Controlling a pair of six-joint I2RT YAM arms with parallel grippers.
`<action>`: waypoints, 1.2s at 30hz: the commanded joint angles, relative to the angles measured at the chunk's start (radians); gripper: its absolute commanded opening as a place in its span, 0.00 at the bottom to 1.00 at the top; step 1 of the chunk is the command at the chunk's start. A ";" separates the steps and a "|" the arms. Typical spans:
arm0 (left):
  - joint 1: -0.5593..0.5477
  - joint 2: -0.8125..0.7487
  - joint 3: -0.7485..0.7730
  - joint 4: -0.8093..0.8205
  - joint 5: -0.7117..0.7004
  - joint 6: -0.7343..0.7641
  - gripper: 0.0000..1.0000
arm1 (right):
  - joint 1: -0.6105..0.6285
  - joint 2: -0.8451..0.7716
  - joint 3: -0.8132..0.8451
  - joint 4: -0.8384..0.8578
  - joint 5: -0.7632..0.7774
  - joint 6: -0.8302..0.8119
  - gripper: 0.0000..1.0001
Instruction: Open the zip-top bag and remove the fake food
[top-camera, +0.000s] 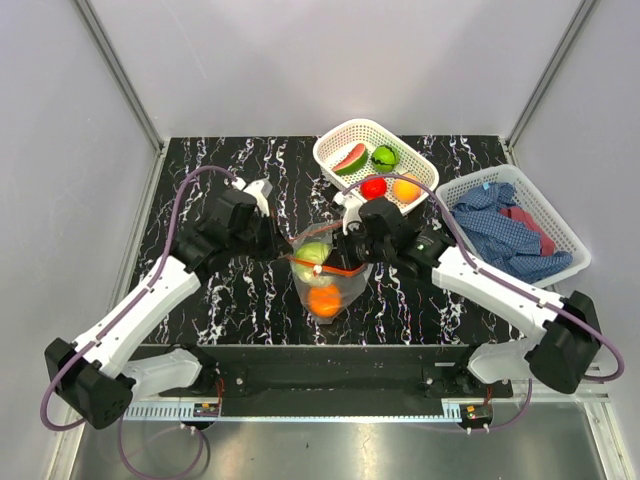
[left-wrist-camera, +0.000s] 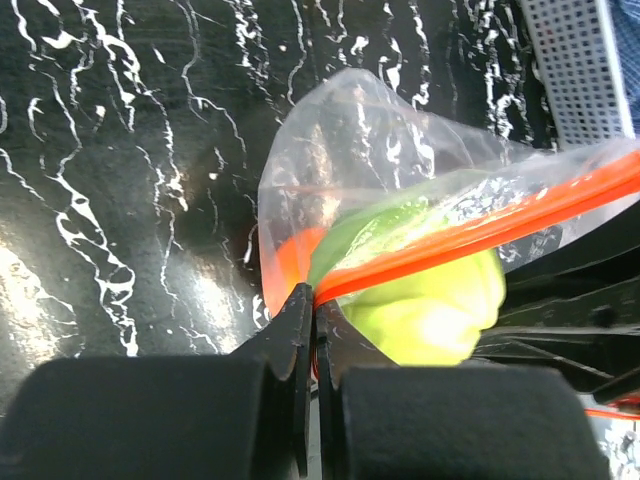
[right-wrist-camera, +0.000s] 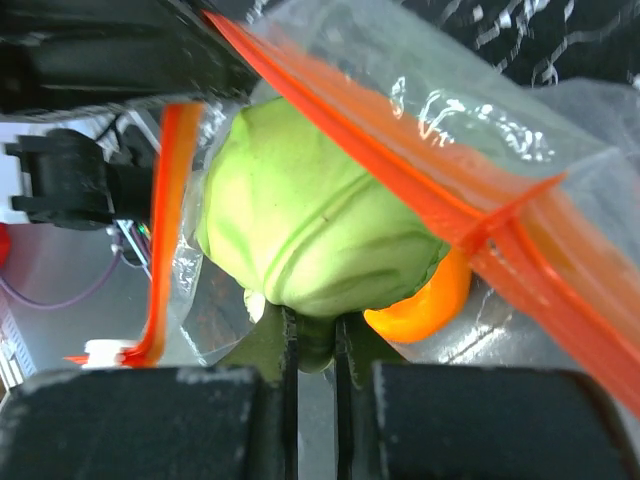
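The clear zip-top bag (top-camera: 335, 282) is held up over the middle of the table, its mouth pulled open. My left gripper (top-camera: 288, 257) is shut on its orange-red zip strip (left-wrist-camera: 470, 232), pinched at the strip's end between the fingertips (left-wrist-camera: 315, 302). My right gripper (top-camera: 343, 250) reaches into the bag's mouth and is shut on the base of the pale green cabbage ball (right-wrist-camera: 315, 225), which also shows in the top view (top-camera: 314, 253). An orange ball (top-camera: 325, 300) lies lower in the bag; it shows behind the cabbage in the right wrist view (right-wrist-camera: 430, 300).
A white lattice basket (top-camera: 330, 146) at the back holds a watermelon slice (top-camera: 351, 158), a dark green fruit (top-camera: 384, 156), a red tomato (top-camera: 373, 188) and an orange ball (top-camera: 406, 188). A second basket (top-camera: 478, 181) at the right holds blue and red cloths (top-camera: 505, 232).
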 joint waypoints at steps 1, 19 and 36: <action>0.017 -0.060 -0.039 -0.049 -0.062 0.001 0.00 | -0.008 -0.126 0.004 0.190 0.097 0.002 0.00; -0.082 -0.022 -0.014 -0.040 -0.019 -0.025 0.00 | -0.049 0.173 0.429 -0.226 0.127 0.280 0.00; -0.085 -0.049 0.073 -0.077 -0.294 -0.022 0.00 | -0.048 0.029 0.275 -0.351 -0.196 0.068 0.00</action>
